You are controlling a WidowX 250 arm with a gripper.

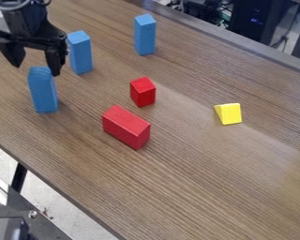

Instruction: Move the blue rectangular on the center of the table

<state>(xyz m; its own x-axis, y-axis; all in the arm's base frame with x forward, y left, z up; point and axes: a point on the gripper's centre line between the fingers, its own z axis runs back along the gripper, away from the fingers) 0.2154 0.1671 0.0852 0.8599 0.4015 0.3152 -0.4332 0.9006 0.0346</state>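
Blue block: here's my pick, the near blue block (43,93), standing on end at the upper left of my view, below the pincer (36,70). The task doesn't say which blue one, but this looks like the one to take.

Pincer: spread wide, nothing gripped, one finger on each side of the block's top as I see it. I can't read the depth from this angle, so I want it centred before I commit.

Descent: straight down, slow, both fingers past the top edge and well along the sides. A tall, narrow piece like this could tip if one finger catches its top.

Squeeze: even and gentle, on two flat faces; if the faces sit skewed to my fingers, I turn the wrist first.

Blue neighbour: the second blue block (80,54) stands just beside, so I mind the finger on that side. The far blue block (145,35) is well apart.

Red pair: the small red block (143,93) and the long red block (126,127) lie towards the middle, so I'd lift high enough to carry over them.

Tabletop: centre of the tabletop (196,173) is my goal, around the gap between the reds and the yellow wedge (228,114). Base flat, then release softly, and rise straight up.
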